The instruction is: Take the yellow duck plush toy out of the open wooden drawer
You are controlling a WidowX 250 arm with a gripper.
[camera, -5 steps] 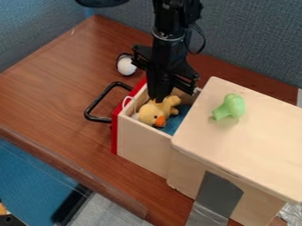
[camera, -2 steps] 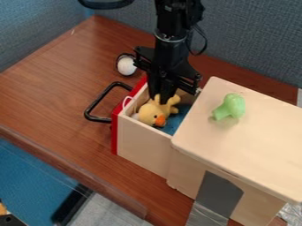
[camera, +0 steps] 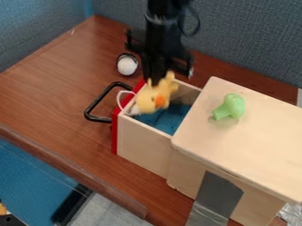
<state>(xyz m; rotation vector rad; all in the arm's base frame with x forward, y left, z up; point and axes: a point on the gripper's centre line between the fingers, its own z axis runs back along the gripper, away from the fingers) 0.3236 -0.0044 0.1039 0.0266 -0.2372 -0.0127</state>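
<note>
Jaws pinched around a plush duck, upper centre; I judge lifting from the drawer underway, release remaining.

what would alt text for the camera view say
A black robot gripper holds a yellow plush toy with an orange beak over an open wooden drawer with a red front and black handle; a green toy lies on the wooden box.

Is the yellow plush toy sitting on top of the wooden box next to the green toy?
No, the yellow plush toy is at the gripper, above the open drawer.
</note>
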